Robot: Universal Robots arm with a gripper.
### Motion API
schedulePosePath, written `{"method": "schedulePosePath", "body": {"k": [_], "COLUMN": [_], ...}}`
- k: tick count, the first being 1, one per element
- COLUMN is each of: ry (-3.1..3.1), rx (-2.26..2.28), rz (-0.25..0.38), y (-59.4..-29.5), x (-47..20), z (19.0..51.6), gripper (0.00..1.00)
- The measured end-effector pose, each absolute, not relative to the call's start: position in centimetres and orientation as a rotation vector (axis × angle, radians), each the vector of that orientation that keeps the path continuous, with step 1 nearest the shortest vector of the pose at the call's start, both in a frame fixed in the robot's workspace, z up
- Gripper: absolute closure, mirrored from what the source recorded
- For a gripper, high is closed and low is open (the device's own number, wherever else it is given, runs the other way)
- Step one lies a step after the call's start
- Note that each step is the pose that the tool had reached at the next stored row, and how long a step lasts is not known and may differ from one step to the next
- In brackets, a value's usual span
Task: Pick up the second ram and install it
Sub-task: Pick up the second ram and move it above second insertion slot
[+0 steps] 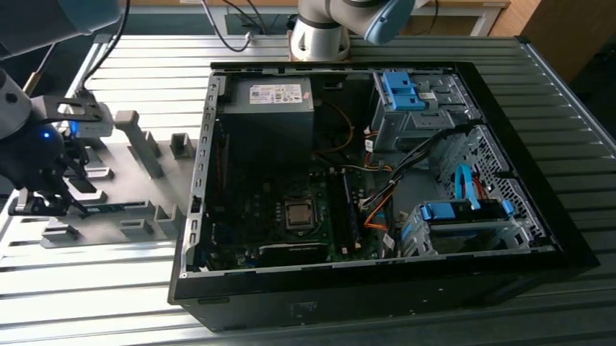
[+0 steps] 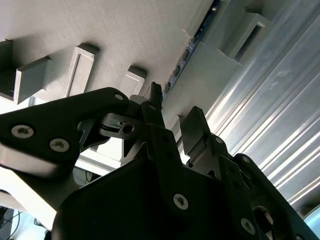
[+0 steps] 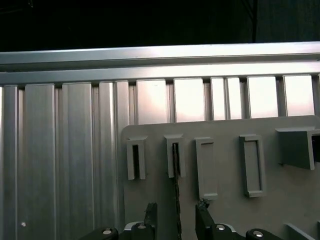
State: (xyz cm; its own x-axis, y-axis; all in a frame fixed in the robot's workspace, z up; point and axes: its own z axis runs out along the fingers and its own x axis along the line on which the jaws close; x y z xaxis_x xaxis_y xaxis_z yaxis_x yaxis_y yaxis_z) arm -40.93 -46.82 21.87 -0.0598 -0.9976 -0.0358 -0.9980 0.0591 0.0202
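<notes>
Jaws: apart, one on each side of the second ram (image 3: 176, 175), with a gap visible on both sides in the first wrist view. Not clamped.
Gripper: the gripper (image 3: 176, 214) sits low over the fixture plate (image 1: 125, 155), at the exterior view's left of the PC case (image 1: 568, 238).
Ram location: on edge in a slotted holder (image 3: 175, 155) on the plate, not in the case. In the second wrist view the second ram (image 2: 187, 52) runs lengthwise away from the fingertips (image 2: 156, 97).
Grasp advice: judgement only. Centre the stick between the jaws first so that closing doesn't push it sideways against the holder. Grip the flat faces, squarely. Lift straight out along the slot; a tilt would likely bind it.
Risk: the board is thin and an off-centre pinch could twist it.
Ram build: thin, flat, rigid board with dark chips along its face; edge-on it is a narrow dark line.
Plate: matte grey, with raised rectangular blocks and pockets that look moulded or printed.
Table: the table (image 1: 154, 65) is ribbed aluminium, shiny, with parallel grooves.
Case: black sheet metal, side open, motherboard (image 1: 288, 216) exposed.
</notes>
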Motion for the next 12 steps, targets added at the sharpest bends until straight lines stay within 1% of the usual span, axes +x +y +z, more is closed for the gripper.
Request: {"method": "schedulePosePath", "body": {"k": [4, 12], "ry": [2.277, 2.281], "rx": [-2.146, -2.148], "rz": [0.061, 0.069], "y": [-46.83, -46.82], "x": [-40.94, -40.85], "z": [21.26, 21.08], "gripper": [0.57, 0.57]}}
